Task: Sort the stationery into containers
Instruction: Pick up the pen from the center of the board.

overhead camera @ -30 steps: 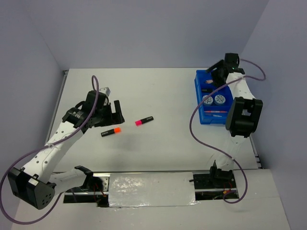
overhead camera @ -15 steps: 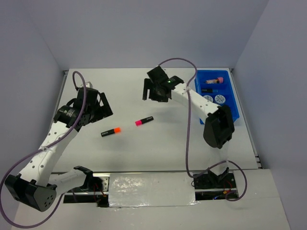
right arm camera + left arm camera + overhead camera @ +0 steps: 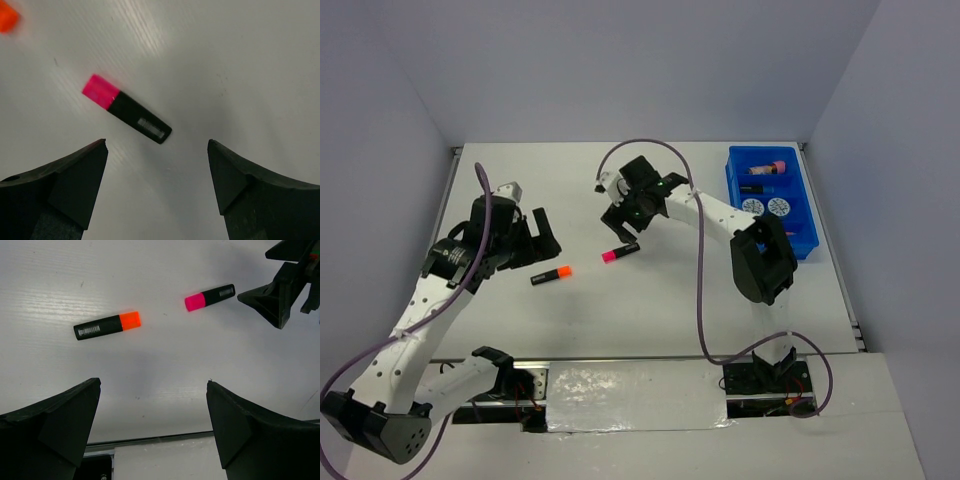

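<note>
With jaws apart, the right gripper [image 3: 618, 233] hovers over the pink-capped highlighter [image 3: 620, 252] and the left gripper [image 3: 152, 390] near the orange-capped highlighter [image 3: 551, 274], both mid-tabletop [image 3: 660, 310] with open room around, well apart from the blue tray [image 3: 806, 225] at the right edge; their white labels look like barcodes, unreadable.

The white tabletop [image 3: 650, 310] carries an orange-capped highlighter [image 3: 551, 274] and a pink-capped highlighter [image 3: 620, 252], both with black bodies and a small white label. The tray [image 3: 733, 172] is plain blue, and in it are two blue-and-white patterned discs [image 3: 753, 207] and a pink tube [image 3: 767, 168] (its pattern too small to make out). The left pincer [image 3: 152, 390] and right pincer [image 3: 156, 145] are black, on white arms [image 3: 715, 212] trailing purple cables [image 3: 702, 300].
</note>
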Robot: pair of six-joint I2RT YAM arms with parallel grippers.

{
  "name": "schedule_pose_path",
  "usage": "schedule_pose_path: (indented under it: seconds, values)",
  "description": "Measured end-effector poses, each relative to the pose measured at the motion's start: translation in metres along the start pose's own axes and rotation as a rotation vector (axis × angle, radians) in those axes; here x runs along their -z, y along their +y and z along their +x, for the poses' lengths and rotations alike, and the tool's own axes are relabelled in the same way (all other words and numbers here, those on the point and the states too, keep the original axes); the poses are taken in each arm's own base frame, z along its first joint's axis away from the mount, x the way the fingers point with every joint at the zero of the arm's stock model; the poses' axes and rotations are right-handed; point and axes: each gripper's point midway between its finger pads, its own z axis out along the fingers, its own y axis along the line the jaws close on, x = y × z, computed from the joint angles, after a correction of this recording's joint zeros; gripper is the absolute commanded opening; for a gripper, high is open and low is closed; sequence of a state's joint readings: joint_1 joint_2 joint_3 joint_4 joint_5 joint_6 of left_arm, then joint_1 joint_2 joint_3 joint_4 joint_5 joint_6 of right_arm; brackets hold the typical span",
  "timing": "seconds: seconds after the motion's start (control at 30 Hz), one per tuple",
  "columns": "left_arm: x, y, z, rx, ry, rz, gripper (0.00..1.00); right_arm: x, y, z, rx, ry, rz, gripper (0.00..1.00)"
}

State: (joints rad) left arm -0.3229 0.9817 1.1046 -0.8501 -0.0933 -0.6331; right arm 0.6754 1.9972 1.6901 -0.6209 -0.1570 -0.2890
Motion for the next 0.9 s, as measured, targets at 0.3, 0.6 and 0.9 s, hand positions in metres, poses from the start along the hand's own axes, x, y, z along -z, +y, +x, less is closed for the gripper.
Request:
schedule_pose_path:
  seconds: [0.3, 0.6, 0.9]
  values:
    - [0.013, -0.003, 0.016, -0.052, 0.031, 0.071, 0.99, -0.006, -0.008, 0.019, 0.264, 0.028, -0.114, 0.87]
    - [0.016, -0.001, 0.023, -0.070, 0.058, 0.074, 0.99, -0.046, 0.033, 0.037, 0.355, 0.086, -0.225, 0.84]
    - [0.016, 0.000, 0.026, -0.084, 0.070, 0.075, 0.99, -0.079, 0.042, 0.048, 0.354, 0.134, -0.201, 0.52]
